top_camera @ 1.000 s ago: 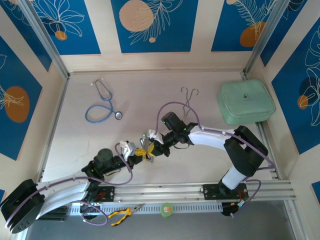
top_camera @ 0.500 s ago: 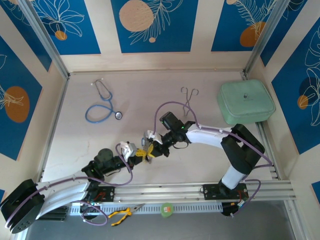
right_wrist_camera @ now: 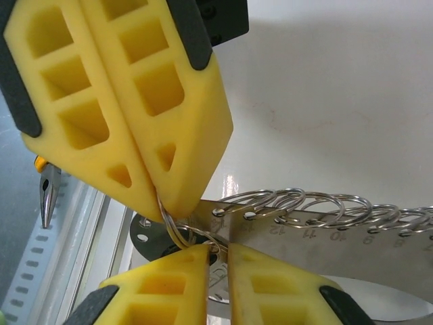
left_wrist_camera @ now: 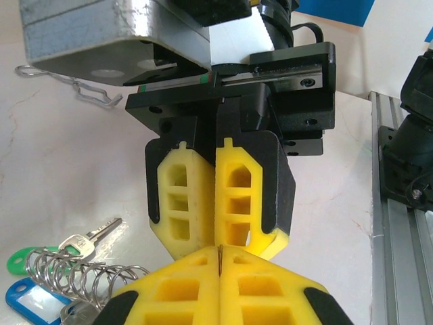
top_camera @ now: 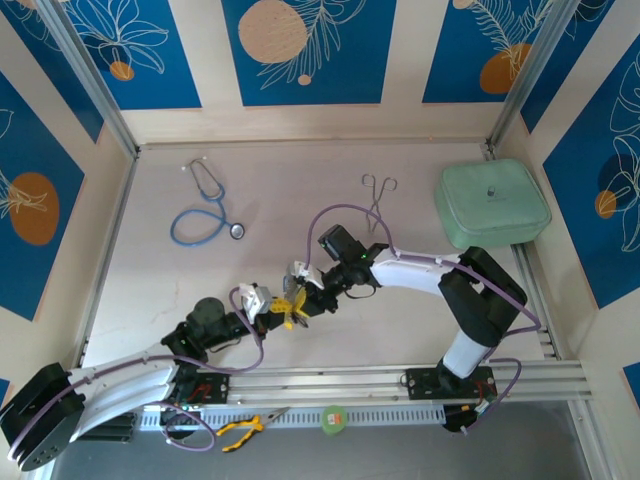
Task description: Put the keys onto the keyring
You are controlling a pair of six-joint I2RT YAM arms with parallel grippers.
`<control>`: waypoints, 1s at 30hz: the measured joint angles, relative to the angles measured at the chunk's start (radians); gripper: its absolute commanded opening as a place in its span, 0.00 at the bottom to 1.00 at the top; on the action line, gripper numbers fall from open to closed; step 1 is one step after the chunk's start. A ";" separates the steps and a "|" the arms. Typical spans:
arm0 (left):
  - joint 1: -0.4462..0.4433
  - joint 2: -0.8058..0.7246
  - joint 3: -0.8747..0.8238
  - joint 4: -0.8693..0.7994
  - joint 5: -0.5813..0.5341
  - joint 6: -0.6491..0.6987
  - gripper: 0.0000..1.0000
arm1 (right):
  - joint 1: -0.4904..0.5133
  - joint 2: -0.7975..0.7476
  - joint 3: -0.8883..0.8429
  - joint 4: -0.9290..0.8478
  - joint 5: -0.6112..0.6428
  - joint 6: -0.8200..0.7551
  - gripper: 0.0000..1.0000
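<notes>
You have both grippers tip to tip near the front middle of the table (top_camera: 300,180). Your left gripper (right_wrist_camera: 162,193) has its yellow jaws pressed tight together, and a thin wire ring of the keyring (right_wrist_camera: 298,202) is pinched between them. Your right gripper (right_wrist_camera: 218,252) has its jaws a little way apart. A small loop of the ring sits in the gap, and the jaws do not look pressed on it. The keyring's metal strip (right_wrist_camera: 318,230) with numbers on it runs off to the side, with a row of rings along its top. In the left wrist view the silver key (left_wrist_camera: 88,237) hangs above the table, touching the coil of rings (left_wrist_camera: 81,274). It is next to a green tab (left_wrist_camera: 20,261), and the blue key head (left_wrist_camera: 27,298) lies just below them. Since a second ago your right gripper has come down a bit, and the two grippers are about as close together as before. Your left arm's elbow sits in the same place in the view from above. The stethoscope (top_camera: 237,230), the forceps (top_camera: 376,205) and the green case (top_camera: 492,203) have not moved
</notes>
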 measured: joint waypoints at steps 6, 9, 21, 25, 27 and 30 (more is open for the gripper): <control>0.000 0.000 0.000 0.000 0.000 0.000 0.00 | 0.001 -0.063 -0.073 0.068 0.029 0.034 0.29; 0.000 -0.005 0.000 0.000 0.000 0.000 0.00 | 0.002 -0.129 -0.133 0.095 0.040 0.035 0.33; 0.000 -0.006 0.000 0.000 0.000 0.000 0.00 | 0.068 -0.179 -0.188 0.144 0.178 0.002 0.36; 0.000 -0.006 0.000 0.000 0.000 0.000 0.00 | 0.068 -0.193 -0.206 0.177 0.193 0.000 0.37; 0.000 -0.006 0.000 0.000 0.000 0.000 0.00 | 0.065 -0.224 -0.233 0.186 0.195 0.000 0.38; 0.000 -0.006 0.000 0.000 0.000 0.000 0.00 | 0.052 -0.281 -0.270 0.197 0.192 0.010 0.39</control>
